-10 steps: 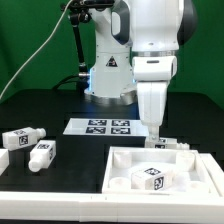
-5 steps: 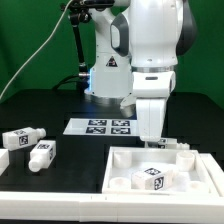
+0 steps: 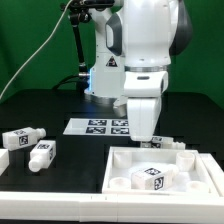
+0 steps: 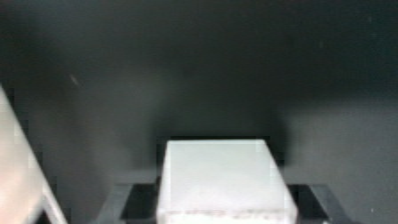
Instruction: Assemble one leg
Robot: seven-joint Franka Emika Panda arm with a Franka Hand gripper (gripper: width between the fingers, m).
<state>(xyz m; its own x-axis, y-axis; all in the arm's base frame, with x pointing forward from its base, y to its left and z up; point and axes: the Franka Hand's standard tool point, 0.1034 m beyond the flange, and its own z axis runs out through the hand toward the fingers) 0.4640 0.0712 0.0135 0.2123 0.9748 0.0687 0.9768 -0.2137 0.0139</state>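
Note:
My gripper [image 3: 147, 141] hangs low just behind the far edge of the large white square piece with round sockets [image 3: 120, 168]. In the wrist view a white leg [image 4: 221, 175] fills the gap between my two dark fingers [image 4: 143, 203], so the gripper [image 4: 221, 205] is shut on it. In the exterior view the held leg is partly hidden by the hand. Another leg [image 3: 151, 178] with a tag lies inside the square piece. The held leg lies just behind the square piece's far edge. Two legs [image 3: 22, 137] [image 3: 41, 153] lie at the exterior view's left.
The marker board [image 3: 98, 126] lies in front of the robot base [image 3: 108, 80]. A white rail [image 3: 40, 198] runs along the near edge of the black table. A pale edge [image 4: 15, 170] shows at the side of the wrist view.
The arm has shifted a little toward the exterior view's left and turned slightly. The loose legs and the square piece have not moved.

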